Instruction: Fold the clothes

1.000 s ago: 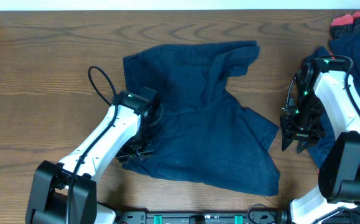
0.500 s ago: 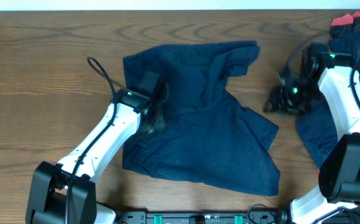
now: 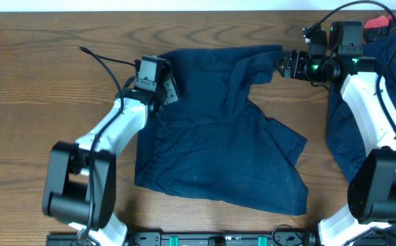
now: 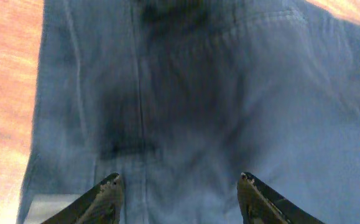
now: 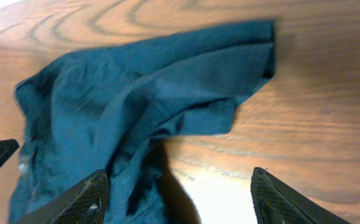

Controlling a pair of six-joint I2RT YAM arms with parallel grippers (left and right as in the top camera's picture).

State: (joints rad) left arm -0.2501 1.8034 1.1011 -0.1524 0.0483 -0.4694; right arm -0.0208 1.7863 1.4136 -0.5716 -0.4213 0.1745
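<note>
A dark navy shorts-like garment (image 3: 218, 137) lies spread and wrinkled on the wooden table. My left gripper (image 3: 158, 83) is open over its upper left corner; the left wrist view (image 4: 180, 183) shows only blue fabric (image 4: 198, 93) between the fingers. My right gripper (image 3: 288, 63) is open at the garment's upper right corner; in the right wrist view (image 5: 180, 186) the folded leg (image 5: 167, 93) lies ahead, with fabric under the left finger and bare table under the right. A second navy garment (image 3: 351, 130) lies at the right edge, partly under my right arm.
A red and black cloth (image 3: 389, 24) lies at the back right corner. Bare wooden table (image 3: 40, 102) shows left of the garment and along the front (image 3: 341, 198).
My left gripper moved from the garment's lower left edge up to its upper left corner. My right gripper moved from the right side up and left to the upper right corner.
</note>
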